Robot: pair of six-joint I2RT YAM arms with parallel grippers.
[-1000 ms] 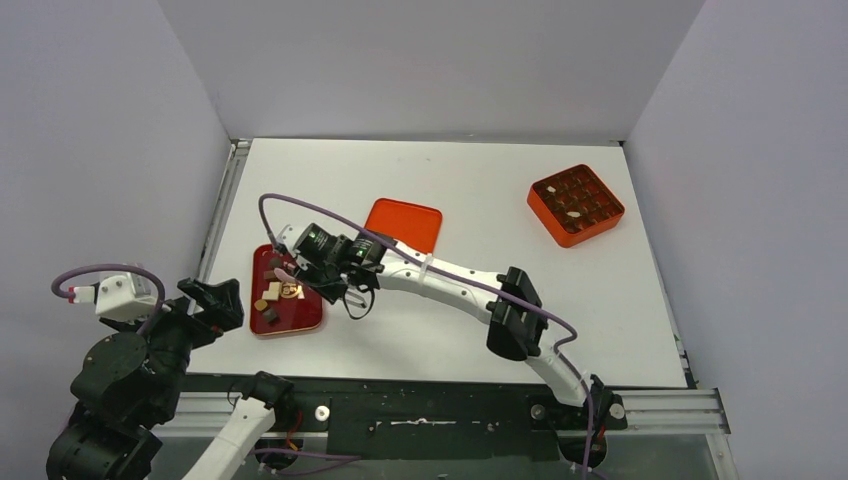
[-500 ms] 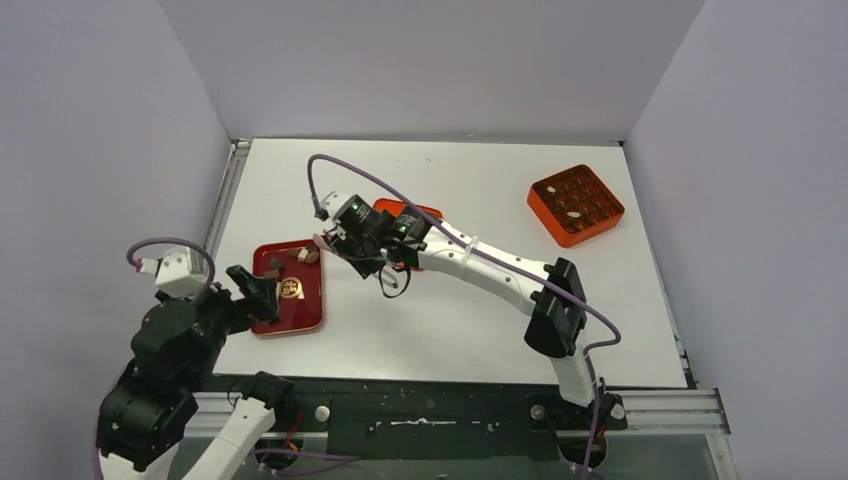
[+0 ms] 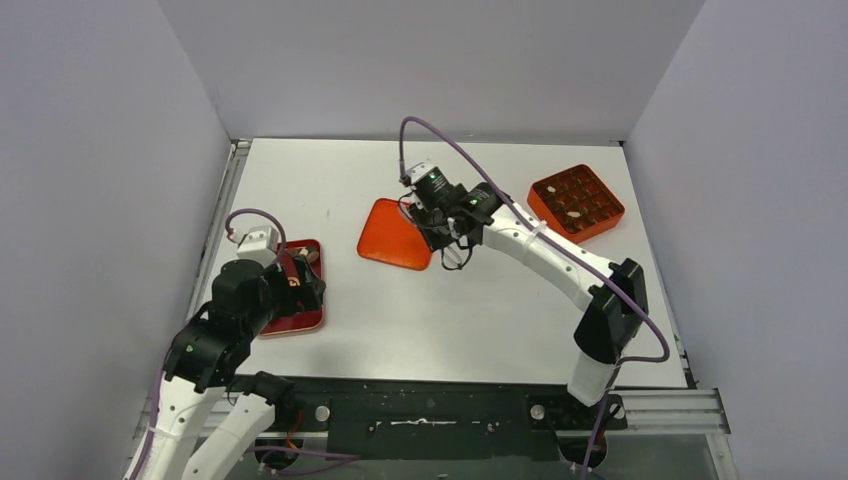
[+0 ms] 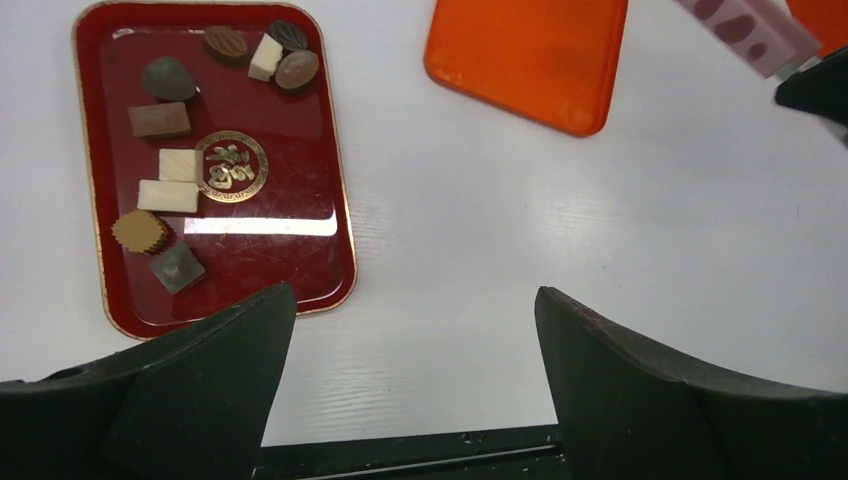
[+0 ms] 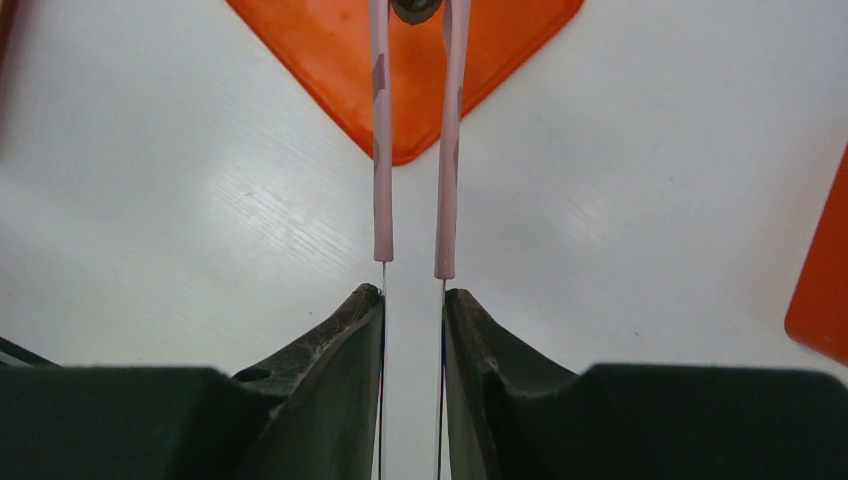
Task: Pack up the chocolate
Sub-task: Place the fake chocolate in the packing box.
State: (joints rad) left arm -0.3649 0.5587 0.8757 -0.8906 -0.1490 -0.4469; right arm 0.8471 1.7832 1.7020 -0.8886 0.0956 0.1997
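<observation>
Several chocolate pieces (image 4: 168, 78), dark brown and cream, lie on a red tray (image 4: 270, 160) at the left of the table. My right gripper (image 5: 412, 295) is shut on the pink tongs (image 5: 380, 150). The tong tips pinch a small dark chocolate piece (image 5: 415, 8) over the flat orange lid (image 5: 330, 60). In the top view that gripper (image 3: 440, 215) hangs between the lid (image 3: 392, 235) and the orange compartment box (image 3: 575, 205), which holds a few pieces. My left gripper (image 4: 410, 300) stands open over bare table, just right of the tray's near corner.
The box's edge (image 5: 825, 290) shows at the right of the right wrist view. The tongs (image 4: 745, 30) also cross the top right corner of the left wrist view. Grey walls enclose the table on three sides.
The right arm has carried the tongs from the red tray back and to the right, past the lid. The left arm has swung in from the left edge to the tray.
</observation>
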